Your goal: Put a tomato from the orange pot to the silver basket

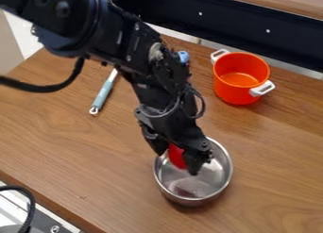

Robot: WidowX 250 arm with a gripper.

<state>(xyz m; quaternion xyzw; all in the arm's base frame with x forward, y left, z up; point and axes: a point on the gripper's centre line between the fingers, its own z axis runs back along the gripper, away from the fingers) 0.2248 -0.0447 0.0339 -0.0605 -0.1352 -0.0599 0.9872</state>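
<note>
Over the upper part of the silver basket [202, 186], a round metal bowl on the wooden counter, hangs the black gripper [177, 157]. It is shut on the red tomato [176, 156], which shows between the two fingers, partly hidden by them. The tomato is inside the bowl's outline; whether it touches the metal I cannot tell. At the upper right stands the orange pot [239, 79] with two white handles, with no tomato visible in it.
A utensil with a light blue handle [103, 93] lies on the counter [82, 147] left of the arm. Part of a blue object [183, 56] shows behind the arm. A black ledge [233, 24] runs along the back, and the counter's front edge crosses the lower left.
</note>
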